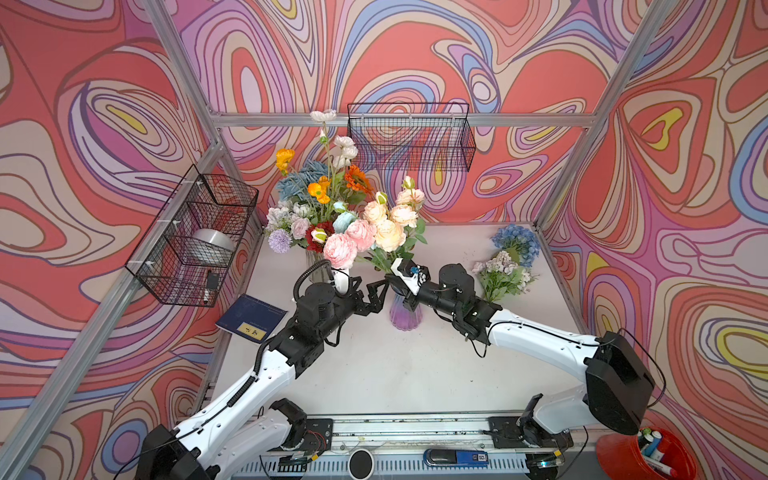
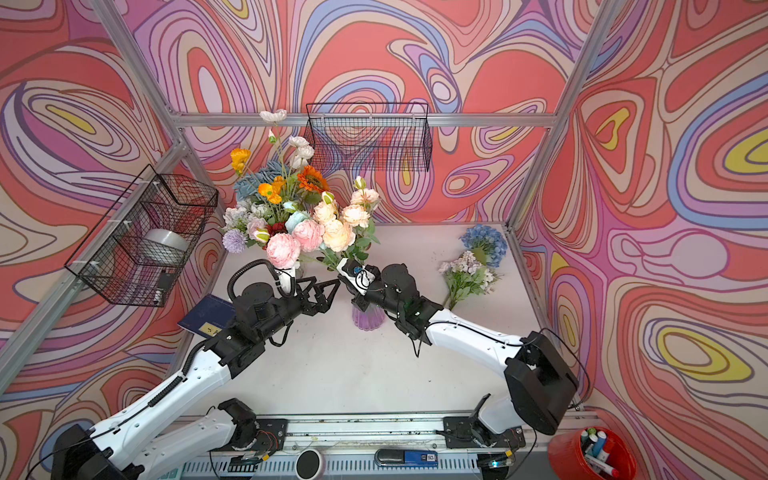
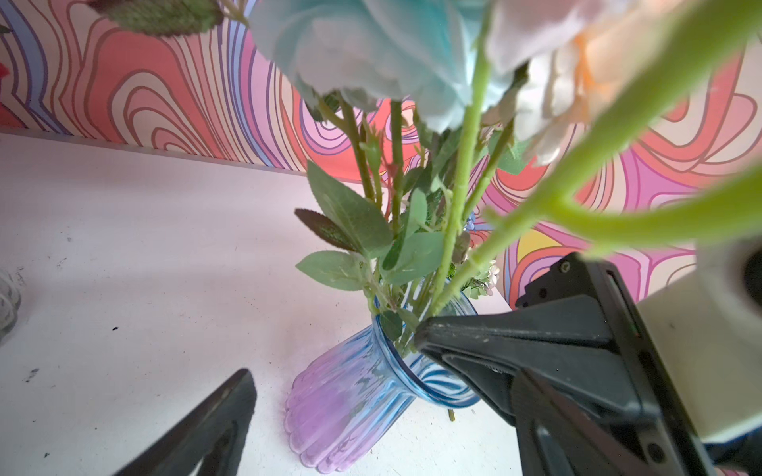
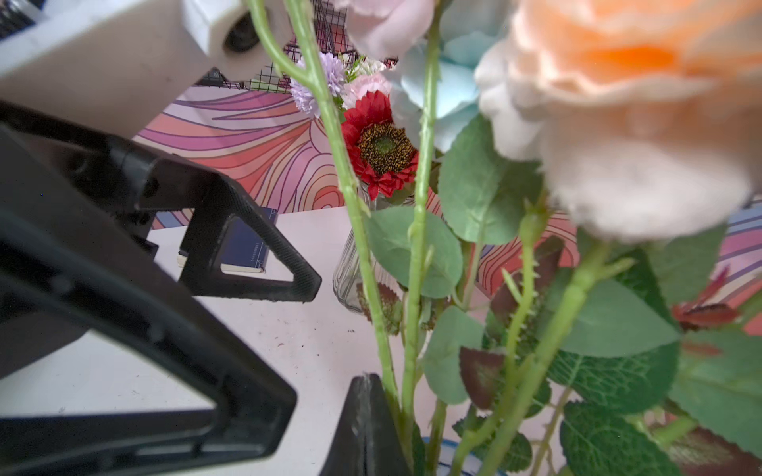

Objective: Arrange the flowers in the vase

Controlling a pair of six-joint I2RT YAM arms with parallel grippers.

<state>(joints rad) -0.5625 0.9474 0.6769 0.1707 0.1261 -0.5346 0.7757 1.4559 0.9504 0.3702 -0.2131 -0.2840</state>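
Note:
A purple and blue ribbed vase [image 1: 405, 316] [image 3: 346, 404] stands mid-table and holds pink and peach roses [image 1: 386, 228]. My right gripper [image 4: 365, 383] [image 1: 397, 286] is shut at the vase's rim with nothing between its jaws. Green stems [image 4: 416, 288] run just beside it. My left gripper [image 1: 384, 291] [image 3: 379, 379] is open on the vase's left side and holds nothing. A blue hydrangea [image 1: 517, 243] and a pale lilac bunch [image 1: 500, 274] lie on the table at the right. A clear glass vase [image 4: 354, 268] at the back left holds a mixed bouquet [image 1: 316, 195].
A wire basket [image 1: 409, 137] hangs on the back wall. Another wire basket [image 1: 195, 232] on the left wall holds a tape roll. A dark blue notebook [image 1: 251, 318] lies by my left arm. A red cup of markers [image 1: 648, 455] stands at the front right.

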